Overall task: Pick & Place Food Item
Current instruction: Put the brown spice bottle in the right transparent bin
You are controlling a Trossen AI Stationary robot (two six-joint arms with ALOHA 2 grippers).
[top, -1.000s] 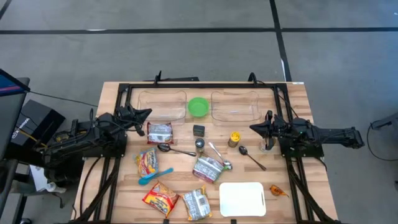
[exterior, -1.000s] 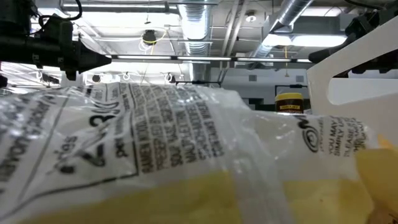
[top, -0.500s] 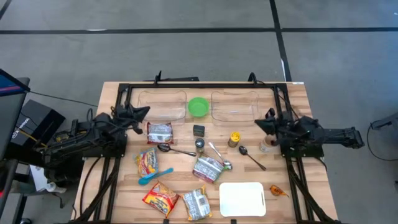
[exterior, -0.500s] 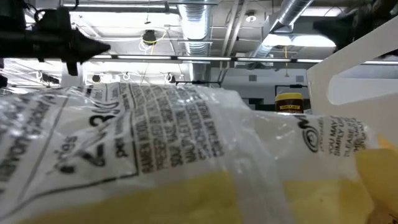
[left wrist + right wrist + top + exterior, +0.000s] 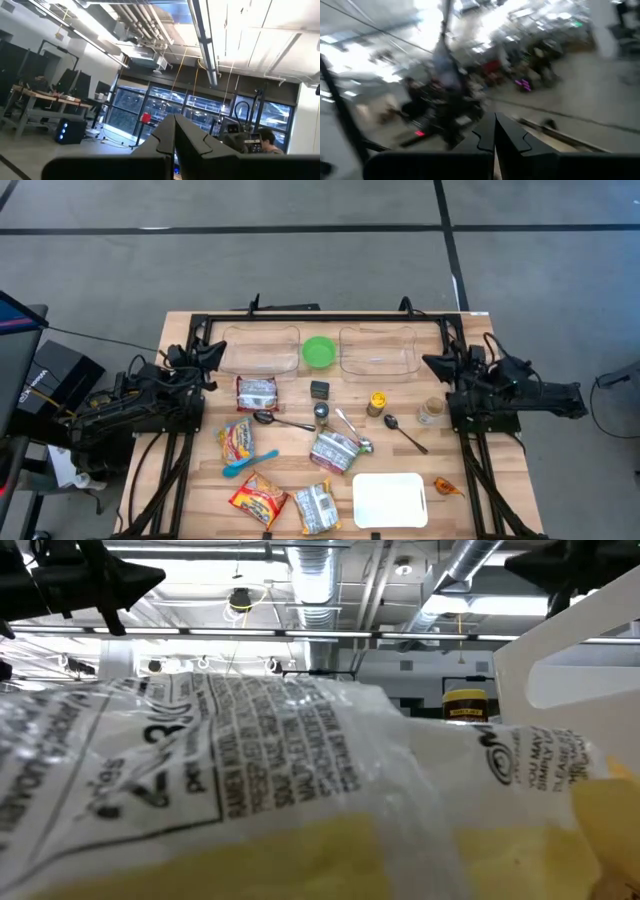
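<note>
Scanning the table: a wooden top (image 5: 480, 480) with a black frame around the back half, food and utensils spread through the middle.
Left gripper (image 5: 214, 348): parked at the left edge beside the left clear tray (image 5: 262, 348), raised and pointing out into the room; in its wrist view the two dark fingers (image 5: 165, 137) sit pressed together, nothing between them.
Right gripper (image 5: 432, 363): up at the right edge, just beside the right clear tray (image 5: 378, 350); fingers (image 5: 487, 135) closed tight on each other in its wrist view, holding nothing.
Small cup (image 5: 431, 412): standing free on the table below the right gripper, clear of its fingers.
Green bowl (image 5: 319, 351): between the two clear trays at the back.
Food packets: one red-and-white packet (image 5: 257, 391) near the left gripper, a yellow-and-red packet (image 5: 237, 439) in front of it, a red packet (image 5: 258, 499) and a grey packet (image 5: 317, 506) at the front edge, a silver packet (image 5: 335, 449) in the middle.
Yellow-lidded jar (image 5: 377, 402): centre right, near a spoon (image 5: 403, 432).
Blue spoon (image 5: 249, 464): just below the yellow-and-red packet.
White plate (image 5: 390, 499): front right, bare.
Orange item (image 5: 446, 487): just right of the plate.
Low view: filled by a clear printed wrapper (image 5: 250, 770) pressed close to the lens.
</note>
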